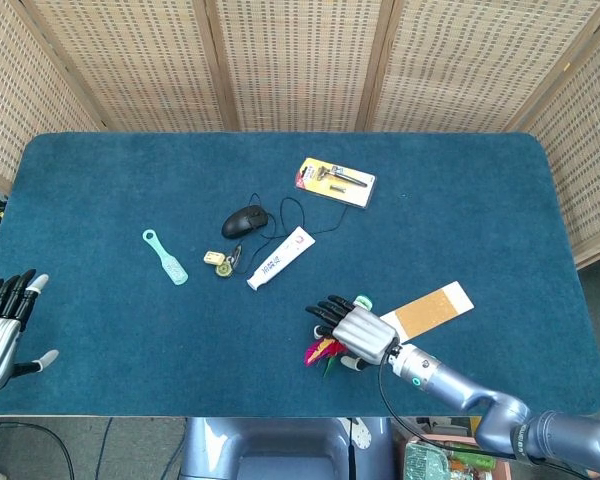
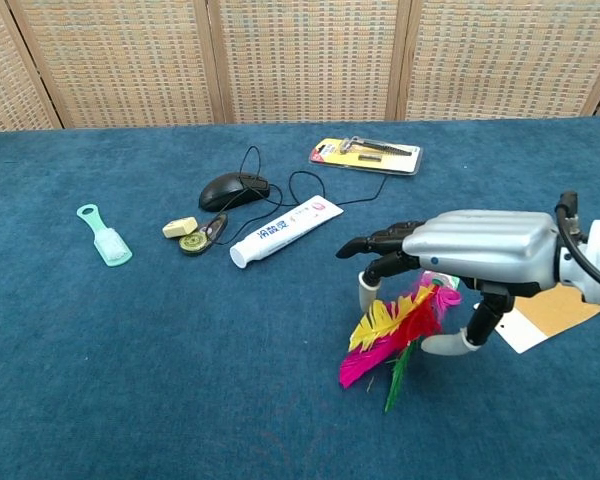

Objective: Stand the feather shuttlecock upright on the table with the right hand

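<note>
While the right hand (image 2: 460,255) hovers, fingers spread, over the lying feather shuttlecock (image 2: 395,325), one card (image 1: 427,311), toothpaste tube (image 2: 285,231) and mouse (image 2: 232,189) lie nearby.

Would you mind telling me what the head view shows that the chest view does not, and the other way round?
Only the head view shows the left robot hand at the table's near left edge, fingers apart and holding nothing, plus the whole table outline. Only the chest view shows, from the side, the right robot hand arched over the lying shuttlecock, fingers spread. Both show the mouse, toothpaste tube and green brush.
</note>
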Robot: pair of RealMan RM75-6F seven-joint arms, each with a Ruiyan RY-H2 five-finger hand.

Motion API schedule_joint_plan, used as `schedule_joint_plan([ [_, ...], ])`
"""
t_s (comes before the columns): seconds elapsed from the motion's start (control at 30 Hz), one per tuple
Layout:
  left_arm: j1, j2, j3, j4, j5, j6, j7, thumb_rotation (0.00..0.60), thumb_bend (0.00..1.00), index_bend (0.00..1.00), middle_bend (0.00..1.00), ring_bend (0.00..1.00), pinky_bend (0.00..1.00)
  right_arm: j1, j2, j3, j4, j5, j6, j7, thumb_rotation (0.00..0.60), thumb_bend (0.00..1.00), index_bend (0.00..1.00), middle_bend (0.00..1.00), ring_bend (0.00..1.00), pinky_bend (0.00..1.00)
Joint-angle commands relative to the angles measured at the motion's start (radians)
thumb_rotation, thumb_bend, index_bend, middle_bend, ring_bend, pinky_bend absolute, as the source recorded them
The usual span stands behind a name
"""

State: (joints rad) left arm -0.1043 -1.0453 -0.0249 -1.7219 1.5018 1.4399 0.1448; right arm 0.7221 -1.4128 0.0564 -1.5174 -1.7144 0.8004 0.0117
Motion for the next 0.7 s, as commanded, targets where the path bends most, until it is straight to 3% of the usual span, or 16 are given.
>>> schedule_joint_plan([
  [0.03,-0.001,0.001,0.000,0.001,-0.001,-0.001,-0.003,0.600,0.00,0.00,0.00,0.00,0.00,0.009,-0.008,0.010,0.005,0.030,-0.004,-0.021,0.600,0.33,0.36,0.00,0.00,0.00],
  [0.53,0.000,0.003,0.001,0.002,-0.004,0.004,-0.009,0.600,0.00,0.00,0.00,0.00,0.00,0.034,-0.051,0.002,0.032,0.109,-0.009,-0.052,0.600,0.43,0.61,0.03,0.00,0.00],
  [0.7,-0.001,0.005,0.001,0.003,-0.006,0.002,-0.013,0.600,0.00,0.00,0.00,0.00,0.00,0.033,-0.070,0.003,0.042,0.118,0.019,-0.027,0.600,0.45,0.65,0.05,0.00,0.00],
])
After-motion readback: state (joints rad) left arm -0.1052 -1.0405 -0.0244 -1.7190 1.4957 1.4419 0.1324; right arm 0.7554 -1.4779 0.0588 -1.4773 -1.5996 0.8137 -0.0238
